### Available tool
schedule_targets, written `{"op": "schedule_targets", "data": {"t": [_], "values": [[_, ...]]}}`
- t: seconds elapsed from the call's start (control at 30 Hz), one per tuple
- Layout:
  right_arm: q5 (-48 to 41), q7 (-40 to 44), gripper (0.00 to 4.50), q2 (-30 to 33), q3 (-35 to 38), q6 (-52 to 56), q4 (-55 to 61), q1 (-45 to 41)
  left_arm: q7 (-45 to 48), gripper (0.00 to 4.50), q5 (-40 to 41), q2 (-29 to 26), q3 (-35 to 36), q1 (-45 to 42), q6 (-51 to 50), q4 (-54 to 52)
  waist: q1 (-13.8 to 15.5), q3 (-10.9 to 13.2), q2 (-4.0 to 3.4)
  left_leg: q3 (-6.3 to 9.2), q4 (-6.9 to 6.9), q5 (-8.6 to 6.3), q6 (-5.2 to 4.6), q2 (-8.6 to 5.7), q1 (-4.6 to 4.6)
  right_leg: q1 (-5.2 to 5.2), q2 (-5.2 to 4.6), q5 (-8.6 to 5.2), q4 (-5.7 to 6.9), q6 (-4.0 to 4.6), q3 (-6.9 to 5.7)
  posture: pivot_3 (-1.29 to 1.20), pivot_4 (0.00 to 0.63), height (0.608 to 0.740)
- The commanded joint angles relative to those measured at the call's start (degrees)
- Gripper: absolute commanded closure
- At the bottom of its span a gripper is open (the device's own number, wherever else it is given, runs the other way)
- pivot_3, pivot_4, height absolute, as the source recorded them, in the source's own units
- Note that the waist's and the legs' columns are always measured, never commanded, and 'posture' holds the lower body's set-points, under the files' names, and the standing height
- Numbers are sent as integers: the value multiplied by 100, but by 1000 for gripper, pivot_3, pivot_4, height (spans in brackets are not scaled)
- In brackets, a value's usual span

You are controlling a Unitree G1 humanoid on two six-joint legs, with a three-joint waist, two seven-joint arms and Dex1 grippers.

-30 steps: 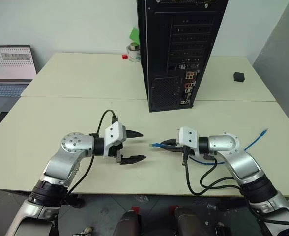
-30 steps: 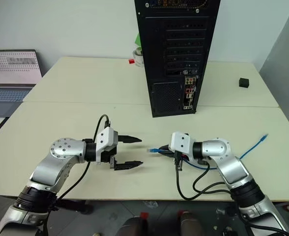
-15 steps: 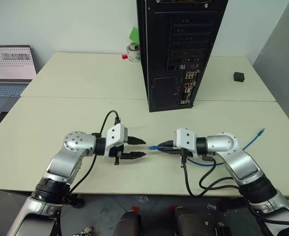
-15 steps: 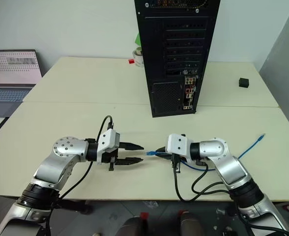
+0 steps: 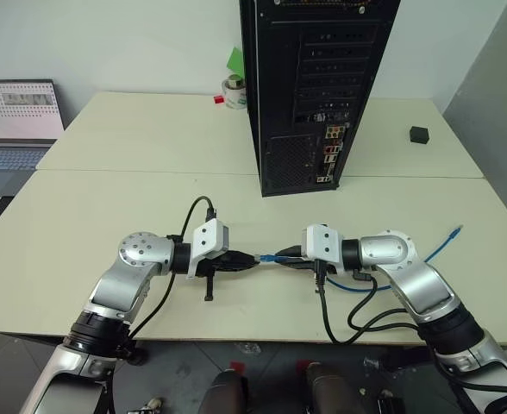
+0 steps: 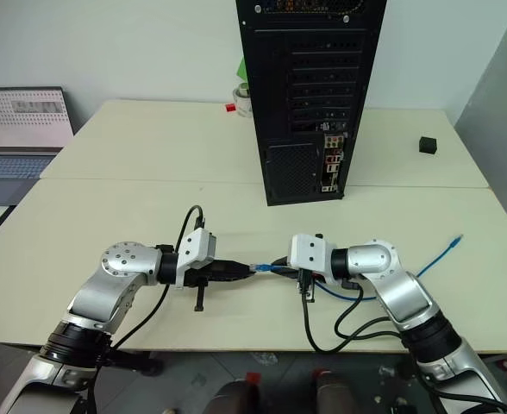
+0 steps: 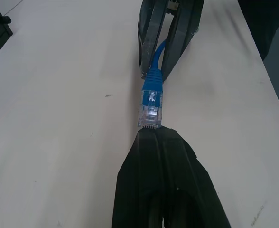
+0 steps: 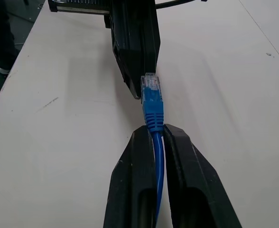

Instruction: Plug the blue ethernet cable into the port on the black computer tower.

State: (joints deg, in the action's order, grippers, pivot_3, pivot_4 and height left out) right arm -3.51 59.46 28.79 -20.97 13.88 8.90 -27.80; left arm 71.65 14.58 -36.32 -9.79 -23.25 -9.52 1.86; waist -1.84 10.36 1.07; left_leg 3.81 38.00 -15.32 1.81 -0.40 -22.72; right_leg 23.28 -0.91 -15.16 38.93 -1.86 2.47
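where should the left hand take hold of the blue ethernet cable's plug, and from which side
Probably on the blue boot just behind the clear plug, coming head-on from the robot's left. The right hand pinches the blue ethernet cable right behind the boot, so the plug juts out free, pointing at the shut left hand, whose tips sit at the plug's end. It would have to open first.

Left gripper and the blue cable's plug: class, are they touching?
Touching. In the left wrist view the left gripper's shut fingertips meet the tip of the blue ethernet cable's plug, with no gap visible.
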Motion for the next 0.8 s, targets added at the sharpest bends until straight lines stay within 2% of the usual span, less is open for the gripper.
{"op": "schedule_targets", "data": {"t": [0.03, 0.3, 0.4, 0.43, 0.8], "values": [[-31, -11, 4492, -32, 19, -68, 211, -114, -73, 4500, 71, 16, 62, -50, -58, -135, 0, 0, 0, 0, 0, 0, 0, 0, 0, 0, 0, 0, 0, 0, 0, 0, 150, 740], [-19, -14, 4494, -2, 24, -69, 153, -131, -217, 2900, -90, -5, 116, -65, 204, 81, 0, 0, 0, 0, 0, 0, 0, 0, 0, 0, 0, 0, 0, 0, 0, 0, 150, 740], [-20, -19, 4495, -12, 12, -53, 143, -140, -229, 2089, 1, 60, 109, -28, 231, -3, 1, 0, 0, 0, 0, 0, 0, 0, 0, 0, -1, 0, 0, 0, 0, 0, 150, 740], [-24, -18, 4495, -11, 14, -45, 148, -141, -225, 1968, 51, 78, 107, -16, 195, -57, 0, 0, 0, 0, 0, 0, 0, 0, 0, 0, -1, 0, 0, 0, 0, 0, 150, 740], [-33, -44, 4495, -24, -14, 5, 216, -115, -170, 1911, 217, 131, 69, 3, 54, -220, -1, 0, 0, 1, 0, 0, 0, 0, 0, 0, -1, 0, 0, 0, 0, 0, 150, 740]]}}
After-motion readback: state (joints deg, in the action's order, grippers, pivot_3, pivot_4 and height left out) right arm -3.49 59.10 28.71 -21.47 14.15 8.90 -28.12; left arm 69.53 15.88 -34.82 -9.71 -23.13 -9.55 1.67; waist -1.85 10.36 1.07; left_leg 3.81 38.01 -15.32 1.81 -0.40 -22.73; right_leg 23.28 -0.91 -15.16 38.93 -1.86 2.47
